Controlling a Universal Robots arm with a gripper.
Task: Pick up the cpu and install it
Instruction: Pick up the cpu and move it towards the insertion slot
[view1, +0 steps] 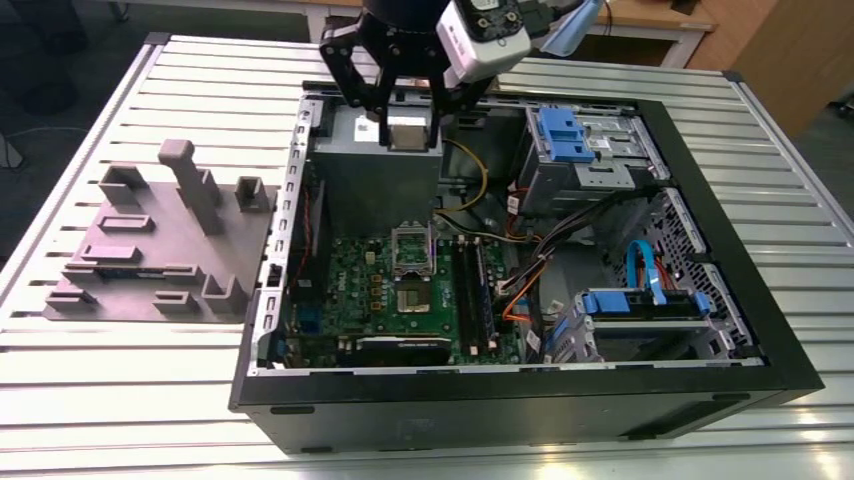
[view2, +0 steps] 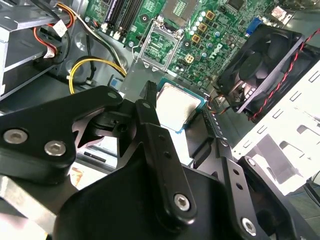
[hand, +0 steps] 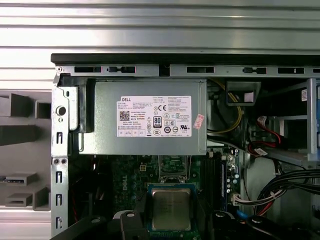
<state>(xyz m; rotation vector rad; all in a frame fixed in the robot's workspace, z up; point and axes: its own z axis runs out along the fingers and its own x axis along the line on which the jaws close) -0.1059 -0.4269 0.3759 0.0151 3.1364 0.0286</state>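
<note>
Ok, fingers (view2: 152, 125) are pinched narrow on the cpu (view2: 177, 107), one on each of two opposite edges, metal top facing up toward both wrist cameras. So the cpu is in the gripper (view1: 410, 122), off every surface, level as far as I can tell. In the exterior view it hangs over the grey power supply (view1: 378, 165) at the far end of the open case (view1: 534, 400). The socket (view1: 411, 262) on the green board (view1: 360, 270) lies past the power supply's edge, apart from the chip. A black fan (view2: 260, 65) sits off to one side. The grey block (view1: 160, 250) sits on the slatted table (view1: 120, 380), on the exterior view's left, outside the case.
</note>
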